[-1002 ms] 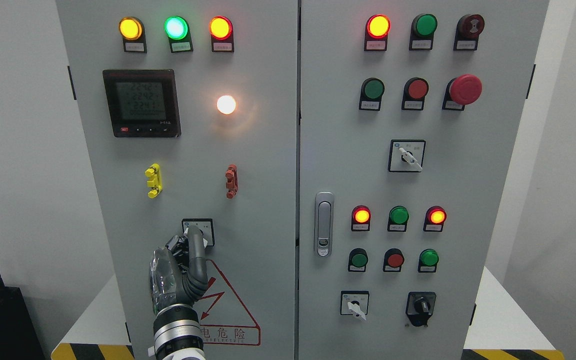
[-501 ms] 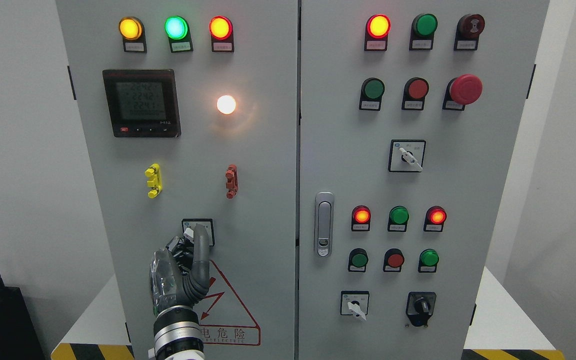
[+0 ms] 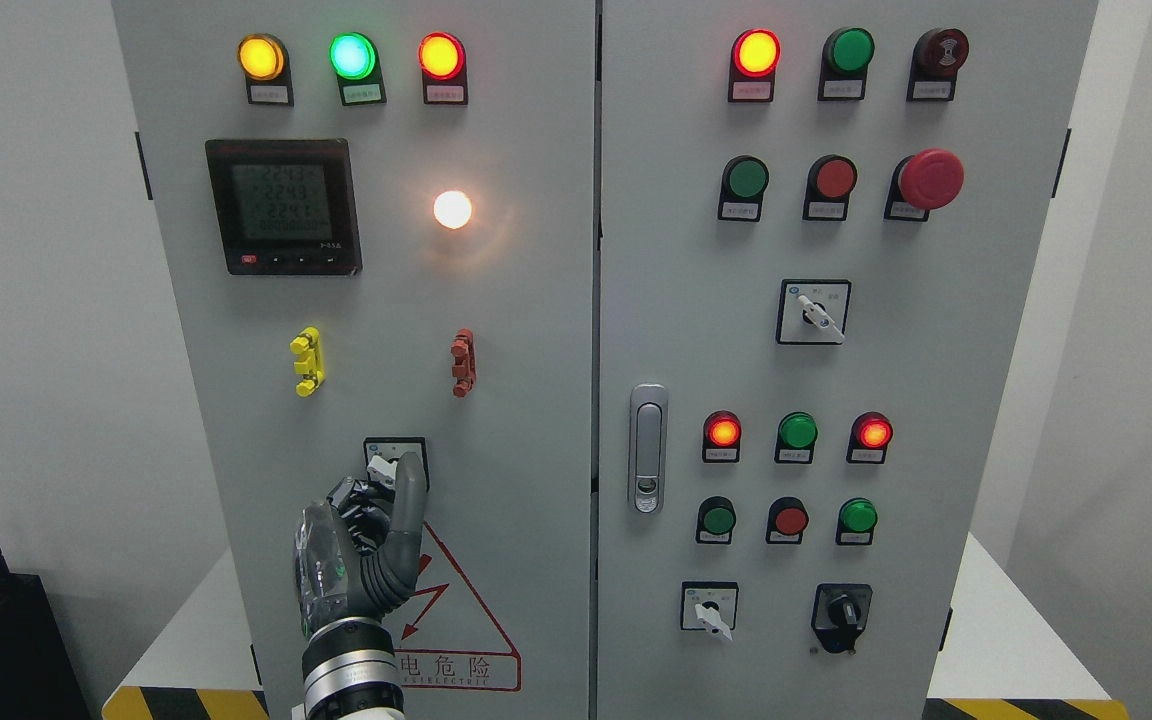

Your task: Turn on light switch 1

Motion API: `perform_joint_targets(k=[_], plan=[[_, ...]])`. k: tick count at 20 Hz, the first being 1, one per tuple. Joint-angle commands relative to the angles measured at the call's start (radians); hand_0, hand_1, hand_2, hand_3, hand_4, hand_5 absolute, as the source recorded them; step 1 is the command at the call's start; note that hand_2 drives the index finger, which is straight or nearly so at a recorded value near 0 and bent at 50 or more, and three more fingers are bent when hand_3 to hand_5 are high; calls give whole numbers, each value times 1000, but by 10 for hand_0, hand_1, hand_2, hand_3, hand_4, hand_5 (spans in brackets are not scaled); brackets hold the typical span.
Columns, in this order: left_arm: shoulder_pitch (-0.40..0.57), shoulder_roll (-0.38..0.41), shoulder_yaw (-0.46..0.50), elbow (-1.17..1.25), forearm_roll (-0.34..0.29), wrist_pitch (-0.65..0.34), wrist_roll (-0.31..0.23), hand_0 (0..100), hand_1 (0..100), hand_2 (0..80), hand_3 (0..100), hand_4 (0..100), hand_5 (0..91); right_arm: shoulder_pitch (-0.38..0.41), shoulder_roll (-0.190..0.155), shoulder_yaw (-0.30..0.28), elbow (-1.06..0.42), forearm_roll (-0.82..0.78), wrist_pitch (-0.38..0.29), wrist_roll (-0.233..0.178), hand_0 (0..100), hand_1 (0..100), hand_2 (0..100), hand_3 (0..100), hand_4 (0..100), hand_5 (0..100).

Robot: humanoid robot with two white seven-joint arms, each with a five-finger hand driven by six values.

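The light switch (image 3: 394, 462), a small rotary selector in a black-framed square plate, sits in the lower middle of the left cabinet door (image 3: 516, 330), lower left of centre in the frame. Its white knob shows at the plate's left half; the right half is covered. Bare grey panel lies to the left and right of the plate, and above it up to the yellow clip (image 3: 307, 361) and red clip (image 3: 462, 362). Directly below, the red-outlined warning triangle (image 3: 466, 625) begins.

The left hand (image 3: 361, 545) rises from the bottom edge, left of centre, wrist collar at the frame's foot. One grey finger (image 3: 409, 490) is extended upward, its tip lying over the right side of the switch plate, just beside or touching the knob; actual contact cannot be told. The remaining fingers are curled in at the plate's lower left. The hand grips nothing that can be made out.

Further out, a round white lamp (image 3: 452, 209) glows in the upper part of the same door, right of the digital meter (image 3: 283, 206). The door seam (image 3: 597, 300) runs vertically near frame centre, well right of the hand; beyond it the grey door latch (image 3: 647, 448) stands apart on the right door. The cabinet stands on a white desk (image 3: 1006, 640) with striped edging.
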Motion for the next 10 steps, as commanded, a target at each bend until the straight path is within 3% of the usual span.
perform_joint_targets(k=[1,7,10], plan=[[30,0,6,-35,-2,-1,3,122,237,592,939,911,837,0,0,11,0,-6,0,0,120,389,0,0,0,0],[92,1,26,-78,-4,-19,-3,115,241,594,941,912,838,0,0,11,0,-6,0,0,120,389,0,0,0,0],[129,3,90,-100,-12,-83,-70,110,243,596,944,914,836,0,0,11,0,-6,0,0,120,389,0,0,0,0]])
